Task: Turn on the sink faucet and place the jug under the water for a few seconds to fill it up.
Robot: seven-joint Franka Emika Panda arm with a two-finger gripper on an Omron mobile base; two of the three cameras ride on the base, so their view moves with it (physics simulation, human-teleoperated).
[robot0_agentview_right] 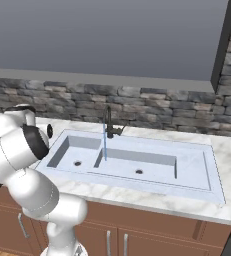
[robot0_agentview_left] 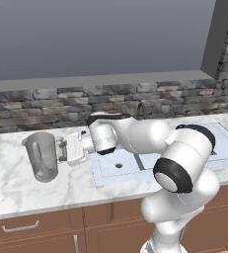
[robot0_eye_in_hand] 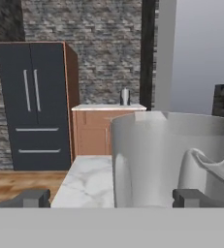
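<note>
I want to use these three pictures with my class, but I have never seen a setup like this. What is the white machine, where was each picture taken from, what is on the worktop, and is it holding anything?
All three pictures are computer-rendered views of one moment in a kitchen. The white machine is a robot arm with a two-finger gripper at its end.

Two cameras ride on the robot's base and look forward over the arm, one from its left and one from its right. The third sits on the hand and looks along the fingers.

A marble counter carries a pale double sink with a dark faucet. A thin blue stream falls from the spout, so the water seems to be running. A grey see-through jug stands on the counter left of the sink, away from the water.

The gripper is open, its fingers spread beside the jug, near its handle. Nothing is held yet.
</note>
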